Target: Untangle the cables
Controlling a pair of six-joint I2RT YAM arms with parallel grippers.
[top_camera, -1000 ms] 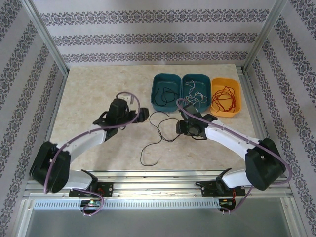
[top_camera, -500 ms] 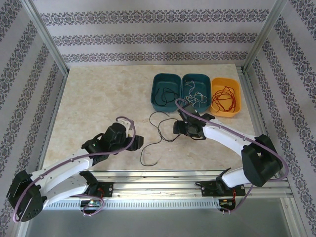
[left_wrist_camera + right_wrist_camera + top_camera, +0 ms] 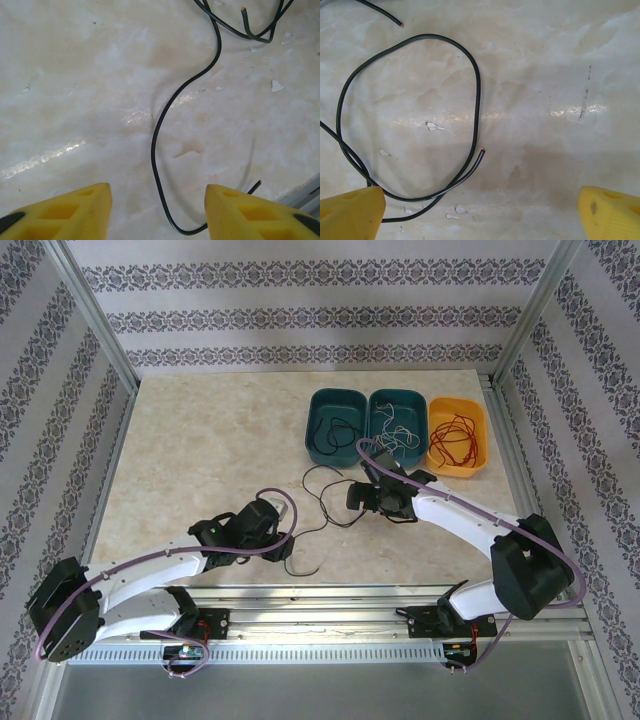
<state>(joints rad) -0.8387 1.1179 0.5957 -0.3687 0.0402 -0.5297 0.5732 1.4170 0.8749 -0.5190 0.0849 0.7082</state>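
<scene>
1. Top external view: the black cable [image 3: 318,502] is lying loose on the marble-patterned table [image 3: 200,440], between the two arms; it is looping just in front of the bins and trailing a curved tail towards the near rail [image 3: 320,590].
2. The left gripper [image 3: 286,546] is hovering over that tail; the right gripper [image 3: 354,498] is hovering just to the right of the loops.
3. Three bins are sitting in a row behind the loose cable: the left teal bin [image 3: 318,400] is holding a black strand [image 3: 330,436]; the middle teal bin [image 3: 420,400] is holding a white strand [image 3: 398,430]; the orange bin [image 3: 478,415] is holding a red strand [image 3: 455,440].
4. Left wrist view: the yellow fingers [image 3: 60,210] are standing wide apart, gripping nothing; the black cable is running down between them and curling back towards the right-hand finger, its cut end lying just off that finger's tip.
5. Right wrist view: this gripper's fingers [image 3: 612,212] are also spreading wide, empty; the black cable is forming an oval loop on the table ahead, nearer the left-hand finger; one copper-tipped end is lying within the span of the jaws.
</scene>
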